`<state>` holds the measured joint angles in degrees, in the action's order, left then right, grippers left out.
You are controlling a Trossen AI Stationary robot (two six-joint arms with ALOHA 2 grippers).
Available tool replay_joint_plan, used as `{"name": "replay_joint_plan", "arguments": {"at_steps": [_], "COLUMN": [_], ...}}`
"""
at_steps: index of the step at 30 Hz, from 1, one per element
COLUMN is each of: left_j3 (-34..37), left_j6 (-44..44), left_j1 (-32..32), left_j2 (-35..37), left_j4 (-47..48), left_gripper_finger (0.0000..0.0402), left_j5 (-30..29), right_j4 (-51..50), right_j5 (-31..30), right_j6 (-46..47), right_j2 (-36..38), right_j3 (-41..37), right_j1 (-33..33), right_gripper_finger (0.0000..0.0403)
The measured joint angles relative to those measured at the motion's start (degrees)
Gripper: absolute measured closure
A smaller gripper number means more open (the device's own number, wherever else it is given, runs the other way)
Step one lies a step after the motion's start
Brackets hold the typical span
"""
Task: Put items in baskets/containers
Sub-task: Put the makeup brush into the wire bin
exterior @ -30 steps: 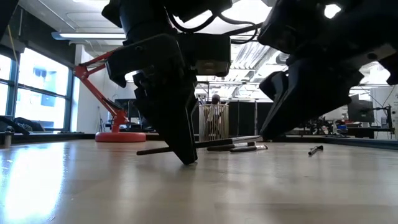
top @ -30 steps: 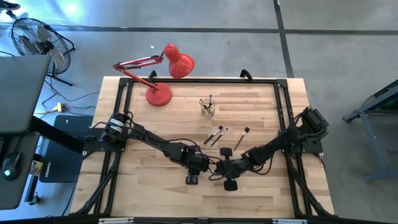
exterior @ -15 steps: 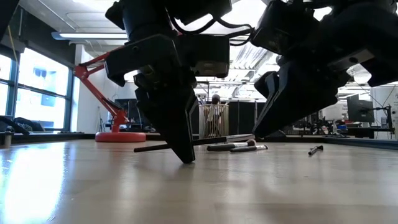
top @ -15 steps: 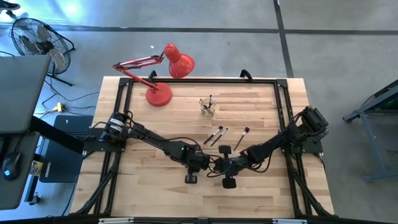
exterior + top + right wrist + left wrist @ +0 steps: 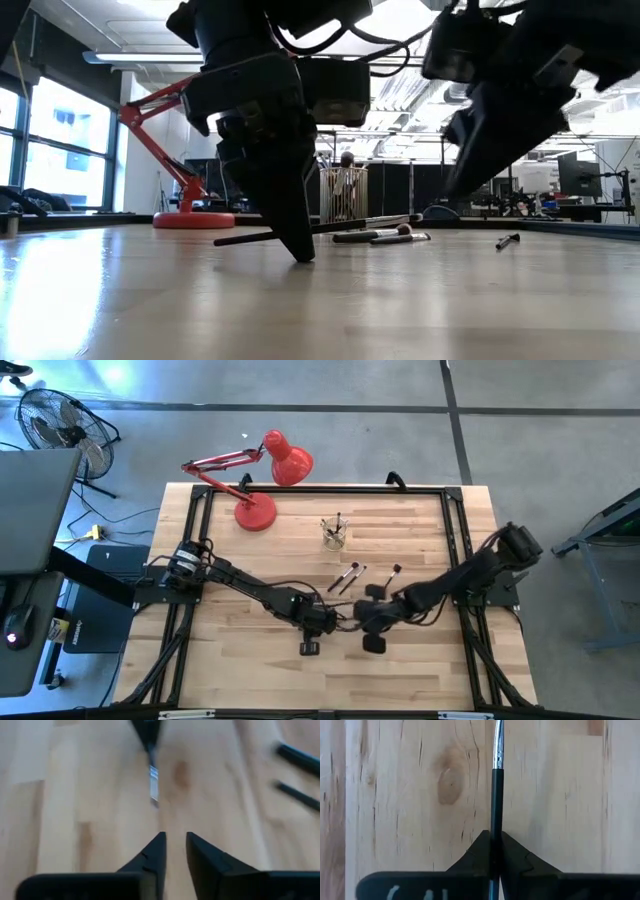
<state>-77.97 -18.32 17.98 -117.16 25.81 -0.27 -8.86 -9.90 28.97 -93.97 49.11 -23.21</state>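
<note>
Brush (image 5: 496, 795) with dark handle and metal ferrule is pinched between the pressed-together fingers of the left tool (image 5: 322, 622), low over the desk (image 5: 240, 660) near its middle. Right tool (image 5: 368, 622) sits just beside it, facing the brush tip, fingers (image 5: 152, 857) slightly parted with nothing between them. Beyond both tools lie three loose brushes (image 5: 347, 576), and farther off stands the glass cup (image 5: 334, 534) with brushes upright in it. Red lamp (image 5: 262, 480) stands at the far desk corner.

Two black jointed arms, matte finish.
Loose black cables loop along the links; each gripper ends in dark wedge-shaped fingers (image 5: 150, 860).
</note>
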Motion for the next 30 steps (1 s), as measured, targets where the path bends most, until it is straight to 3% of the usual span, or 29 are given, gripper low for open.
{"name": "replay_joint_plan", "arguments": {"at_steps": [7,10,14,16,19,23,27,30], "left_j3": [0.14,1.30,8.86,14.82,25.75,39.80,49.34,51.66], "left_j6": [-4.00,-3.57,-7.21,-10.76,-15.76,-18.05,-16.27,-13.65], "left_j1": [-0.72,-0.72,-0.73,-1.17,-1.27,-1.52,-3.97,-7.81], "left_j2": [1.49,3.91,11.44,15.38,22.49,28.53,27.78,24.81], "left_j4": [0.52,1.83,0.93,-4.78,-19.47,-53.27,-88.71,-102.25], "left_gripper_finger": [0.0392,0.0392,0.0392,0.0392,0.0392,0.0392,0.0392,0.0392], "left_j5": [-0.15,-4.57,-10.56,-12.51,-16.19,-24.08,-31.17,-30.47], "right_j4": [-16.08,-20.39,-21.91,-21.61,-21.36,-19.92,-11.69,3.45], "right_j5": [-0.06,-2.28,-7.26,-10.12,-15.51,-23.63,-23.24,-21.01], "right_j6": [8.04,11.94,16.04,17.96,21.60,27.68,32.49,31.33], "right_j2": [8.93,11.13,11.76,11.76,11.76,11.75,11.67,11.80], "right_j3": [-0.05,-0.05,-0.12,-0.14,-0.14,-1.71,-8.10,-15.50], "right_j1": [-1.00,-3.07,-6.88,-8.92,-11.50,-13.75,-13.63,-12.87], "right_gripper_finger": [0.0284,0.0282,0.0290,0.0296,0.0305,0.0320,0.0344,0.0372]}}
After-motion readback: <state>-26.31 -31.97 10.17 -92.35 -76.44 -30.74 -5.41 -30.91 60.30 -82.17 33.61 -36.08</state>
